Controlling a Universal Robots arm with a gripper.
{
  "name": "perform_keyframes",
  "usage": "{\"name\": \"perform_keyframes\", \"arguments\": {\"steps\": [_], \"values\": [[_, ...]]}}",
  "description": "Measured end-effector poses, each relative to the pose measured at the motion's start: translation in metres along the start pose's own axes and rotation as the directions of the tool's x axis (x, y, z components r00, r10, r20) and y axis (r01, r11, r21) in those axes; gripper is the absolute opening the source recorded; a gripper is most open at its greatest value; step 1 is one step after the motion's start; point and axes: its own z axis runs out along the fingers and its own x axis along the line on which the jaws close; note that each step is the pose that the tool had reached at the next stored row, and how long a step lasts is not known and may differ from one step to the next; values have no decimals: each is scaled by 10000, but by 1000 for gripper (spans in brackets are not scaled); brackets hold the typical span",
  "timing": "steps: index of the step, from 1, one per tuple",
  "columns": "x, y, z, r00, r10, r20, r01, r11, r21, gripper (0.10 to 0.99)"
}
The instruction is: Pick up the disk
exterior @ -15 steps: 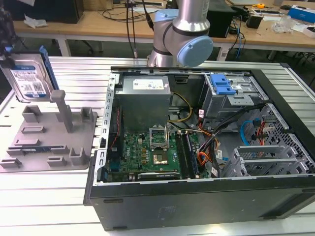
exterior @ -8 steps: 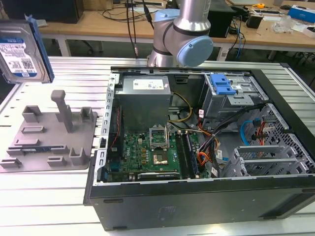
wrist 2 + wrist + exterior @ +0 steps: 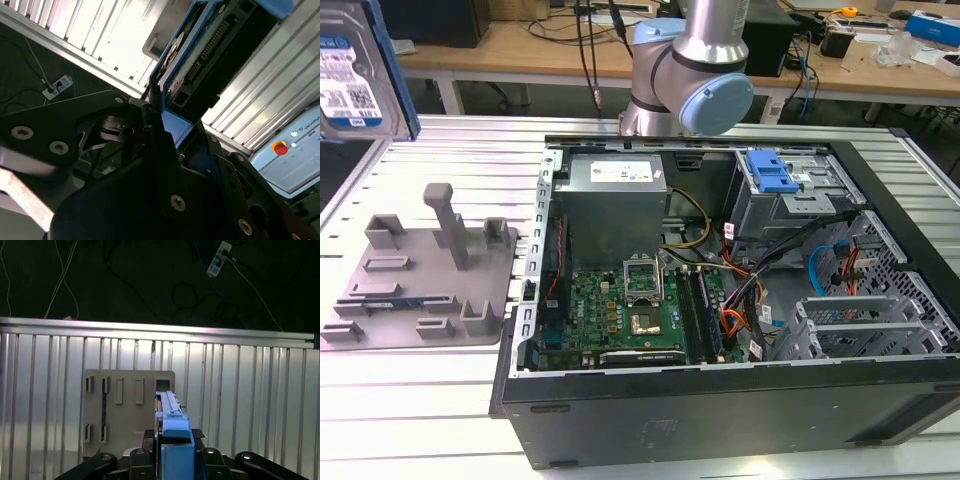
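The disk (image 3: 355, 70), silver with a white-and-blue label and blue rails, hangs in the air at the exterior view's upper left, above the slatted table and beyond the grey fixture plate. In the first wrist view the disk (image 3: 172, 422) stands edge-on between the black fingers of my gripper (image 3: 175, 447), high over the plate. In the second wrist view the disk (image 3: 210, 55) shows its connector end, with my gripper (image 3: 176, 131) shut on its blue rail.
The grey fixture plate (image 3: 420, 270) with upright posts lies on the aluminium table (image 3: 470, 150). An open computer case (image 3: 720, 300) with a blue latch (image 3: 770, 172) fills the exterior view's right. The arm's base (image 3: 690, 70) stands behind it. The table edge (image 3: 150, 325) drops to a dark floor with cables.
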Motion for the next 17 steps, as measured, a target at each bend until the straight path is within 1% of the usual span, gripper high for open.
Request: {"name": "perform_keyframes", "arguments": {"steps": [1, 3, 17], "values": [[0, 1, -64, 10000, 0, 0, 0, 10000, 0, 373], [0, 3, -158, 10000, 1, 0, -1, 10000, -2, 373], [1, 3, -163, 10000, 0, 22, 0, 10000, 1, 373]]}}
